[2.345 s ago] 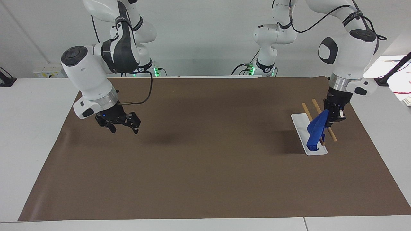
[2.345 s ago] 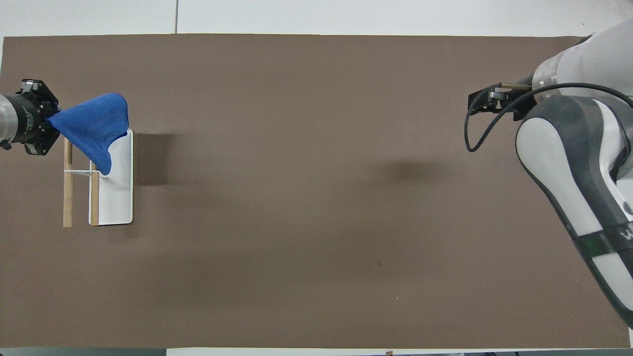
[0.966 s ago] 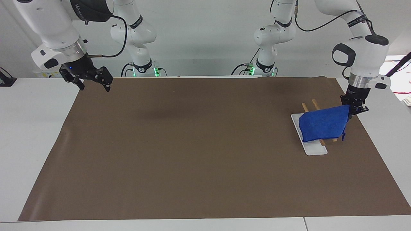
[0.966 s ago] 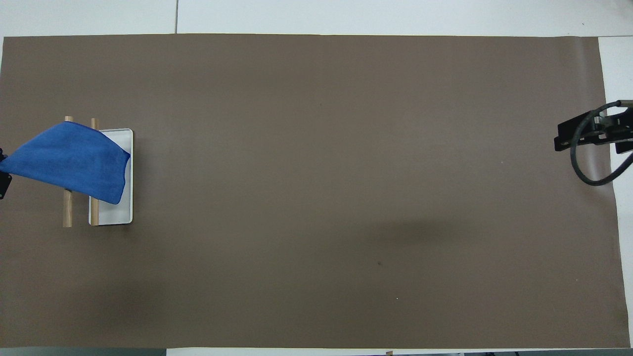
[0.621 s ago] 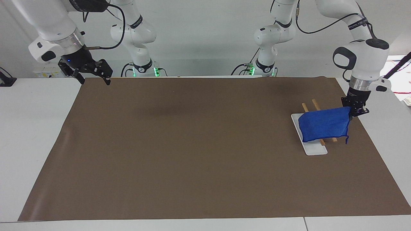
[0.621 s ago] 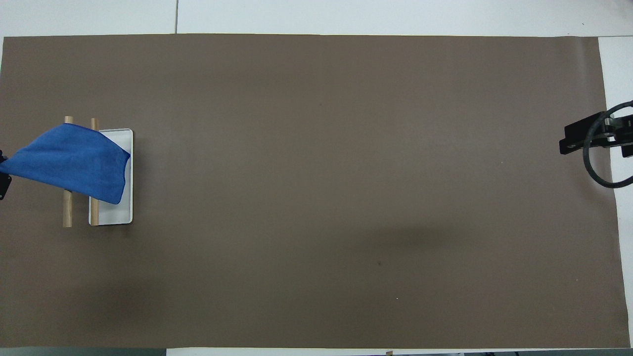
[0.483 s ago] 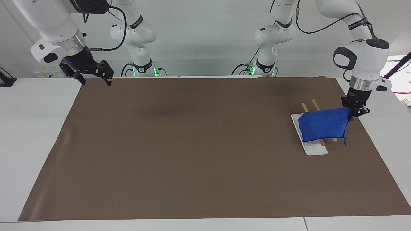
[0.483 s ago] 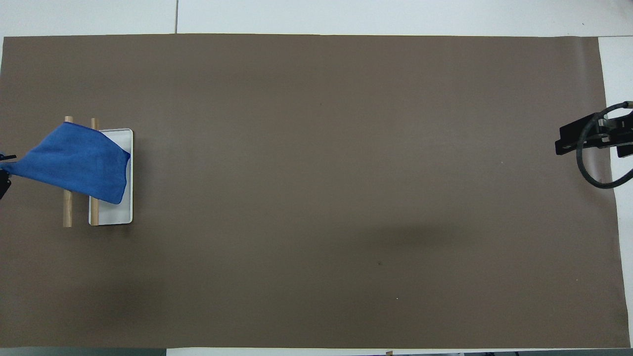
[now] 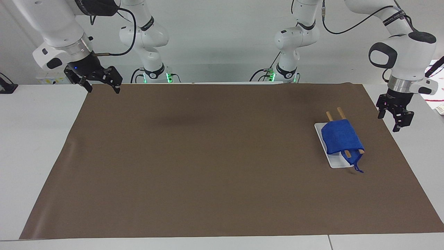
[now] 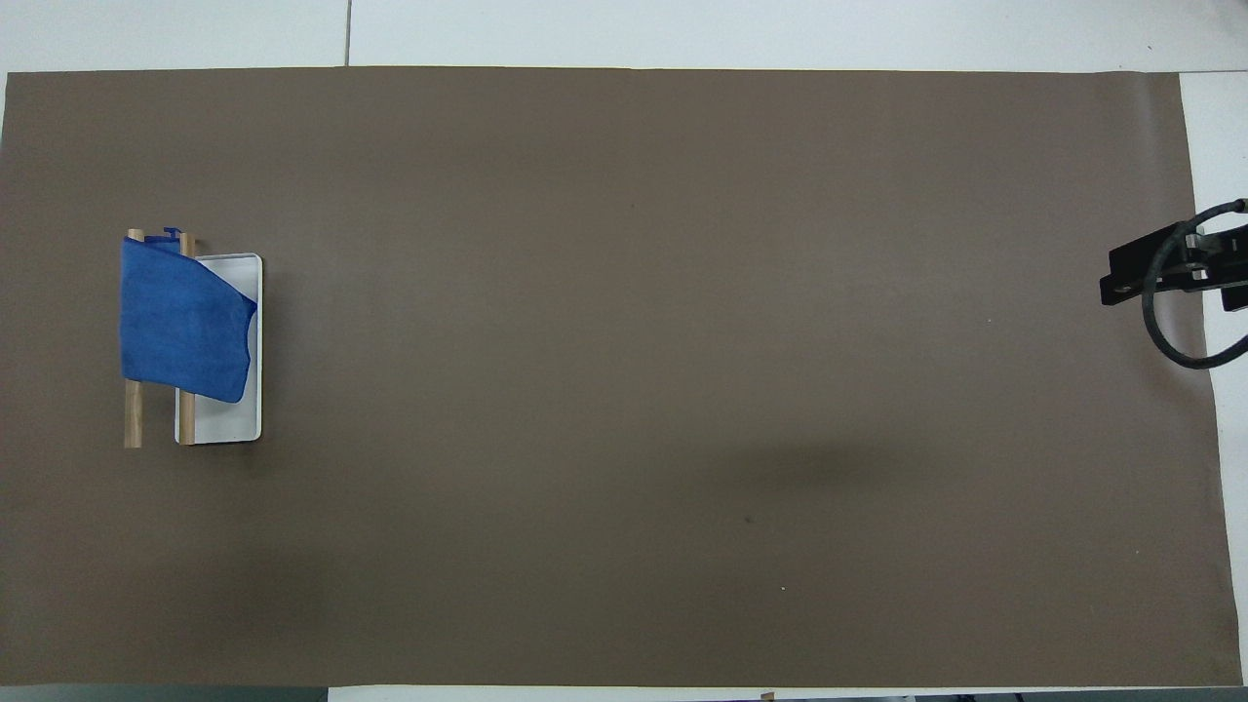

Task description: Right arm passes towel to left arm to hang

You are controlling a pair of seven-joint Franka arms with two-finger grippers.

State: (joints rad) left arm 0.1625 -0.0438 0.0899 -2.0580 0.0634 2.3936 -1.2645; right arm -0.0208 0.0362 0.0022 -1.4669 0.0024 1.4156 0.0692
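Note:
The blue towel (image 9: 341, 137) hangs draped over the two wooden bars (image 9: 340, 113) of a small rack with a white base (image 9: 338, 162), at the left arm's end of the mat. Its loop tag dangles at the low corner. It also shows in the overhead view (image 10: 180, 317). My left gripper (image 9: 393, 121) is open and empty, raised over the mat's edge beside the rack. My right gripper (image 9: 103, 89), with its blue light, is open and empty over the mat's corner at the right arm's end; part of it shows in the overhead view (image 10: 1160, 275).
A brown mat (image 9: 208, 156) covers most of the white table (image 9: 34, 156). The two arm bases stand at the table's edge nearest the robots. A cable loops from the right wrist (image 10: 1170, 331).
The left gripper let go of the towel's corner and moved away from the rack. The freed end dropped over the bars. The right gripper rose and moved sideways.

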